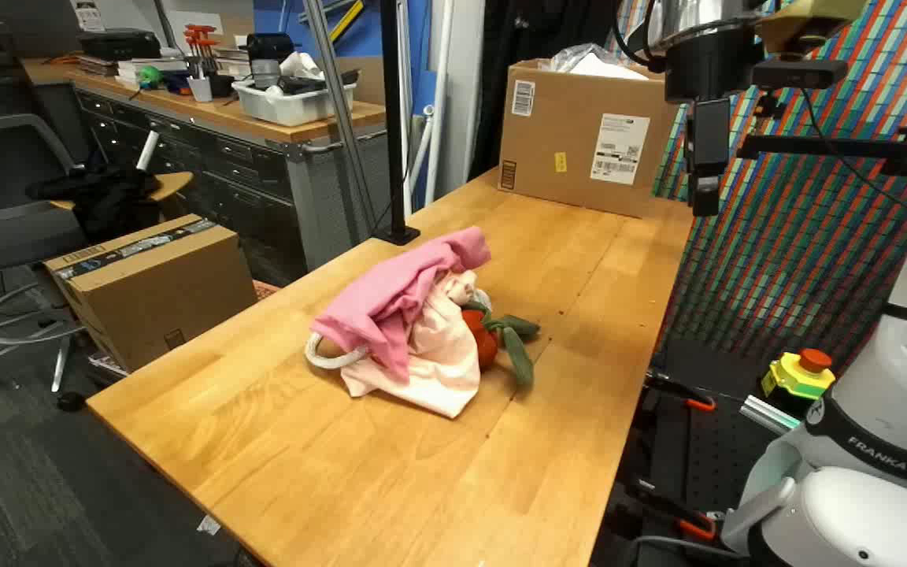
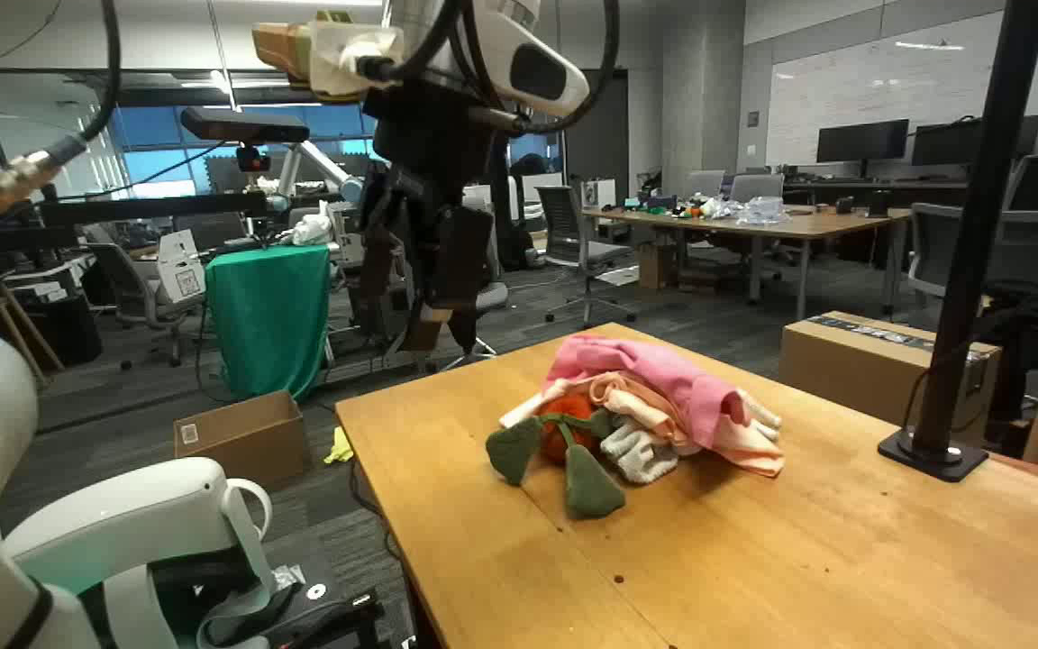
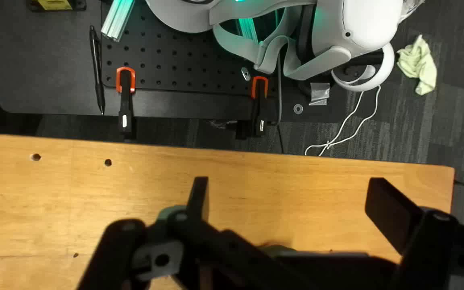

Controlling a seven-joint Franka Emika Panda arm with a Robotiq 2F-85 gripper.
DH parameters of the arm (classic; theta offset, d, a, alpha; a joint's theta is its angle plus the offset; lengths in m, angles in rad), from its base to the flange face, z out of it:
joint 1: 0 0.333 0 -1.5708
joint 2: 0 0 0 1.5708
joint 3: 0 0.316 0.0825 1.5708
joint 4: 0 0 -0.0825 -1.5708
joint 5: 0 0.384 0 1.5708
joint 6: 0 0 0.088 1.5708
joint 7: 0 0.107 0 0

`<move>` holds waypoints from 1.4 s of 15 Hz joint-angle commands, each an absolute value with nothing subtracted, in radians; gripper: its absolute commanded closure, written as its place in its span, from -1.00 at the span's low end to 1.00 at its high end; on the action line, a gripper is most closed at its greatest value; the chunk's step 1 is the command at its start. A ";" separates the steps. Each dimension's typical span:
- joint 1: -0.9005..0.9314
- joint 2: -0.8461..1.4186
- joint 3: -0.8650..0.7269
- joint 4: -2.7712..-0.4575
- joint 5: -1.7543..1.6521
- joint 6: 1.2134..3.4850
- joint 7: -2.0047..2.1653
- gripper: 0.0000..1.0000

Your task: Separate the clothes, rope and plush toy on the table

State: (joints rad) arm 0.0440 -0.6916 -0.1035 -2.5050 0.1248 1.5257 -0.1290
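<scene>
A pink cloth (image 1: 390,303) lies over a pale peach cloth (image 1: 438,358) in one heap on the wooden table (image 1: 249,441). A white rope (image 1: 335,359) loops out from under the pink cloth and also shows in an exterior view (image 2: 641,452). An orange-red plush toy (image 2: 570,424) with green leaves lies against the heap, partly covered by cloth. My gripper (image 1: 704,201) is open and empty, above the table and apart from the heap. Its spread fingers show in the wrist view (image 3: 288,185), where green leaf parts (image 3: 170,211) peek out behind them and the heap is otherwise hidden.
A large cardboard box (image 1: 579,142) stands at one end of the table. A black pole (image 2: 938,361) rises from a base at the table's edge. Black clamps (image 3: 125,100) lie near the robot-side edge. Another box (image 1: 162,291) stands on the floor.
</scene>
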 commanded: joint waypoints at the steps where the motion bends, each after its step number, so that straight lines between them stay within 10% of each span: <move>1: 0.025 -0.690 -0.089 -2.501 0.132 1.524 -0.138 -1.00; 21: 0.124 -0.104 0.158 -2.060 -0.224 1.663 -0.106 -1.00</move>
